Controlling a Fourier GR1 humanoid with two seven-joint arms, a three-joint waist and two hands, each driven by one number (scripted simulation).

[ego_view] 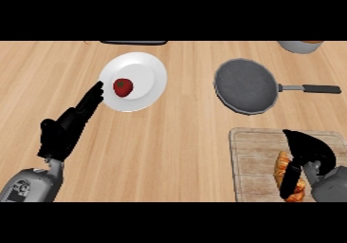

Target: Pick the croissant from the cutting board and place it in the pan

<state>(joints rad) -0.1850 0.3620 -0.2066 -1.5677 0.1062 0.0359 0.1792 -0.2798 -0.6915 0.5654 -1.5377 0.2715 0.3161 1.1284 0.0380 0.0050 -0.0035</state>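
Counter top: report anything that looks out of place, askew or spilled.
Nothing stands out. The croissant lies on the cutting board under the right robot hand, the pan sits flat and empty, and a strawberry rests on the plate.

Wooden counter (169, 142): plate (145, 64), pan (246, 85), cutting board (253, 161).

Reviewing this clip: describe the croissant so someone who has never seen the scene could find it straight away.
Start at the pale wooden cutting board in the counter's near right corner, below the dark grey pan. The croissant lies along the board's middle part, partly covered by the right hand curled over it. It is the only golden-brown, ridged pastry; the other food is a red strawberry on the white plate.
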